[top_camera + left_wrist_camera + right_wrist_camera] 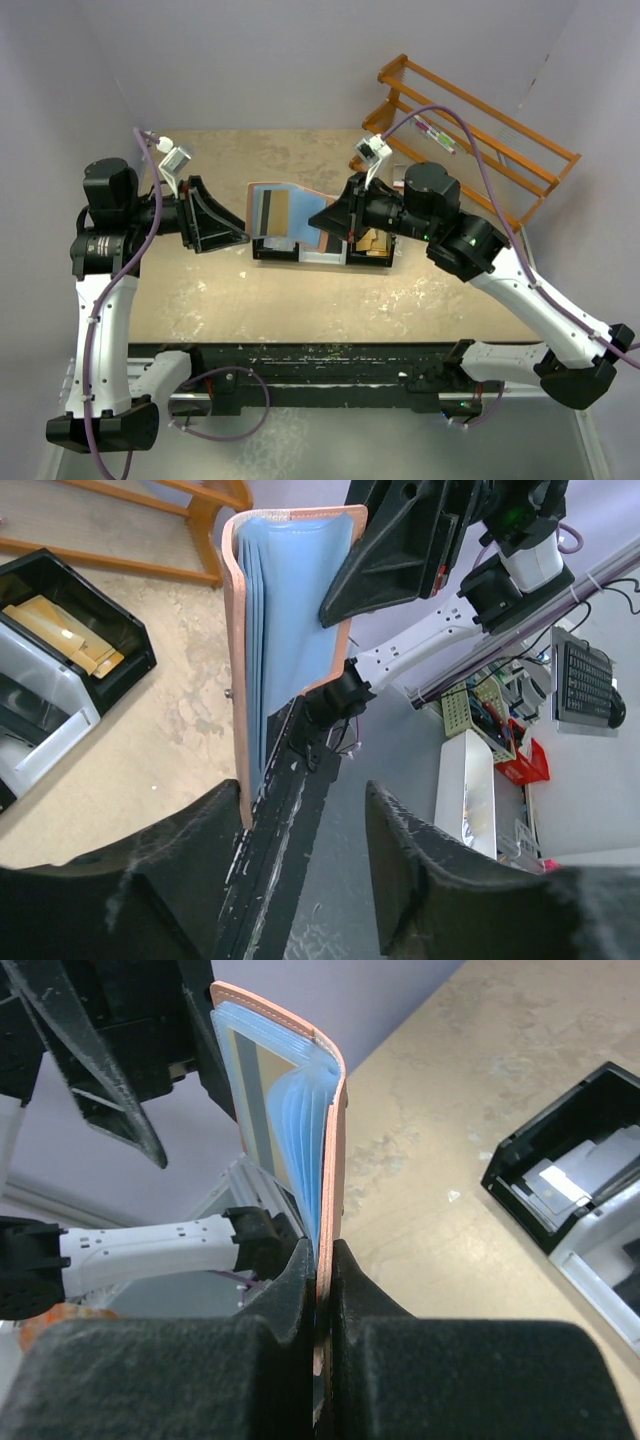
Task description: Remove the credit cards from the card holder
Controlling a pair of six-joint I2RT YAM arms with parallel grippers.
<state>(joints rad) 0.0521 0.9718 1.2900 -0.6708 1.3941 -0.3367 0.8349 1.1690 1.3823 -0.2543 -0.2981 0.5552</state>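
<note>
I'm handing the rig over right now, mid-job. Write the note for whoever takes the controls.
Right tool: shut on one edge of the card holder, holding it off the table.
Left tool: open at the holder's opposite edge, clamping nothing.
Done: holder is spread open, lining showing.
Left: a card sits in a pocket; pull the cards out. I cannot tell whether any are out already.
</note>
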